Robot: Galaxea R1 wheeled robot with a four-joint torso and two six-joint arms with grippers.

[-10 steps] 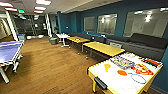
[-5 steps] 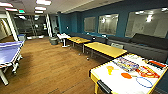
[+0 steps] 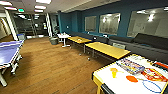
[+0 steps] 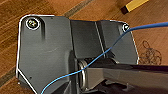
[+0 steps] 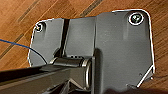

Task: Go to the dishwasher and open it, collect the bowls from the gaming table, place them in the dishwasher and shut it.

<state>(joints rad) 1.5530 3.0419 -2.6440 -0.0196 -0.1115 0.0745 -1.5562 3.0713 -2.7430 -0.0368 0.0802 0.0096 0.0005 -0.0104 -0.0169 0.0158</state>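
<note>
two yellow tables (image 3: 108, 49) mid-room; white game table (image 3: 130, 77) cut off.

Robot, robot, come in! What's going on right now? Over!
Grippers: can't tell. In a games room, wood floor. Ping-pong table left, yellow tables right.

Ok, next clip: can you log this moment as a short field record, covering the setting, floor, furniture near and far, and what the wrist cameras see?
setting: indoor games room with dark teal walls and interior windows
floor: brown wooden planks
left side: blue table-tennis table
right foreground: white-topped game table with yellow edge, orange paddles and a flat colourful box on it
middle: two yellow-topped rectangular tables, dark sofa behind
far: small white round table
dishwasher: not identifiable
wrist cameras: wooden floor; thin blue cable
hands: state cannot be told
</note>
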